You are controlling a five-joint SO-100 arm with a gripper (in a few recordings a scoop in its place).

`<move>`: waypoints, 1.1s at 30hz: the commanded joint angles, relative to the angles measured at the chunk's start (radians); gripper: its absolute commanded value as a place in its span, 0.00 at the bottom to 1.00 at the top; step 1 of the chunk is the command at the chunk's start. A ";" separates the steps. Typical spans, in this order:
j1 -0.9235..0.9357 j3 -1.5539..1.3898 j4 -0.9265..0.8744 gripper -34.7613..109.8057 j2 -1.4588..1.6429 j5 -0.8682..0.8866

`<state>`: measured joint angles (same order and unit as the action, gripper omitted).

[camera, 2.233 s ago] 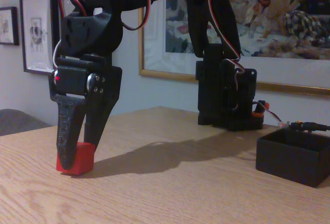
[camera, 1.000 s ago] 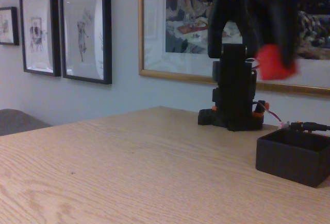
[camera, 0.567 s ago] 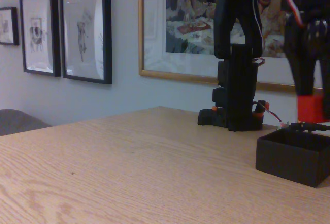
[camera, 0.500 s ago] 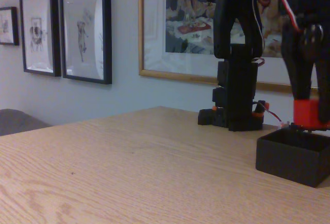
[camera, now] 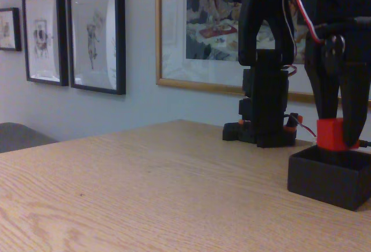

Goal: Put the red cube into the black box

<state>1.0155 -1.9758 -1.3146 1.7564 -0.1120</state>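
At the desk's (camera: pixel 145 194) near right edge sits the black box (camera: pixel 329 176); just above its rim hangs the red cube (camera: pixel 332 134), pinched between the fingers (camera: pixel 336 139) and held low, I judge, so it drops inside; beyond stands the arm's base (camera: pixel 264 121)

Arm: black, rising from its base near the far edge of the table, upper links bending over toward the right side of the fixed view; red and white wires loop along it.
Wrist: pointing straight down.
Gripper (camera: pixel 339 139): vertical, tips downward, near the table's right edge.
Fingers (camera: pixel 322 98): two black tapered fingers, closed against the sides of the red cube (camera: pixel 331 134), which sits between their tips.
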 commanded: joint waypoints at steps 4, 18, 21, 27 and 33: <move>0.000 -0.005 -0.012 0.39 0.025 0.014; -0.426 0.103 -0.029 0.31 0.175 0.080; -0.626 -0.005 0.063 0.31 0.232 0.091; -0.907 -0.276 0.241 0.27 0.327 0.110; -1.005 -0.479 0.336 0.25 0.491 0.135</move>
<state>0.0307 -2.3945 -1.0002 2.1552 0.0077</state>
